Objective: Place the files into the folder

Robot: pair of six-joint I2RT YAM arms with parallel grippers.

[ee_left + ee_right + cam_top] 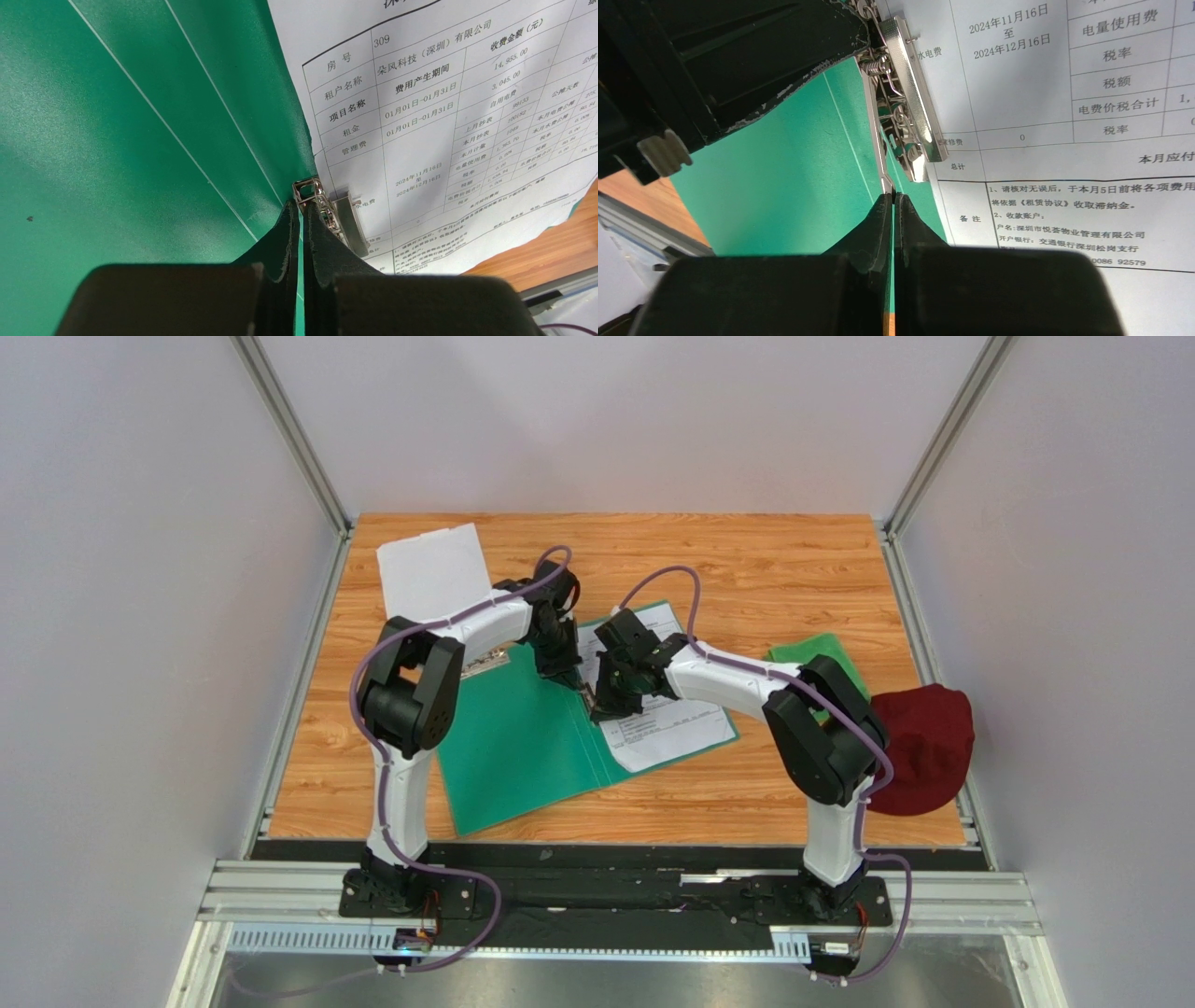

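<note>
Lying beneath left gripper [302, 207] — folder [140, 140].

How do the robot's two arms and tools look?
Both the left arm and the right arm have white links with bulky black joints, and a purple cable runs along each. The left tool and right tool are black with two flat fingers.
</note>
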